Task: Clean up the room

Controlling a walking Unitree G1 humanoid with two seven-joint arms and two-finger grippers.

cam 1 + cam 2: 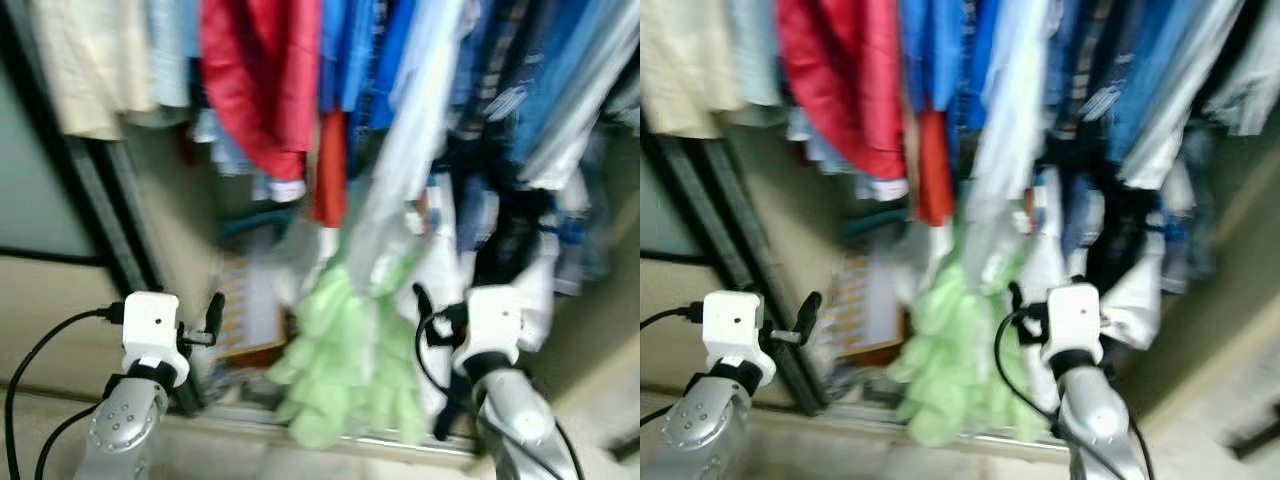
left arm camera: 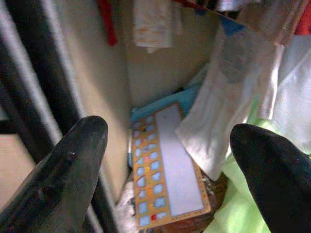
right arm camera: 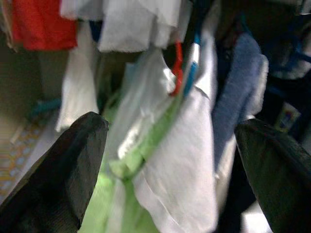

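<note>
1. Left gripper (image 2: pixel 167 160): raised in front of the wardrobe's lower left corner, fingers (image 2: pixel 63 179) spread wide apart, nothing between them. In the head views it sits beside the dark door frame (image 1: pixel 100 200).

2. Right gripper (image 3: pixel 170 170): raised at the same height, further right, fingers also wide apart and empty. It faces the hanging clothes.

3. Green cloth (image 1: pixel 350 370): fluffy, pale green, hanging low in the middle of the wardrobe, between the two grippers. It is nearer the right gripper, just to that gripper's left. Touching neither, as far as the blur lets me judge.

4. Through the right wrist camera the green cloth (image 3: pixel 141 150) shows straight ahead between the fingers, wrapped partly in a white garment (image 3: pixel 184 174); a blue towel-like piece (image 3: pixel 238 92) hangs beside it.

5. Through the left wrist camera: a patterned board (image 2: pixel 167 170), orange-edged with blue shapes and a pale panel, leans in the wardrobe's bottom corner against the beige wall (image 2: pixel 92 73). A white cloth (image 2: pixel 228 111) hangs over its far edge.

6. Above, along the rail: a cream garment (image 1: pixel 90 60) at far left, a red jacket (image 1: pixel 260 80), blue shirts (image 1: pixel 360 50), a pale light-blue piece (image 1: pixel 420 150), then dark and striped items to the right.

7. Head views are blurred; fine detail cannot be read.
</note>
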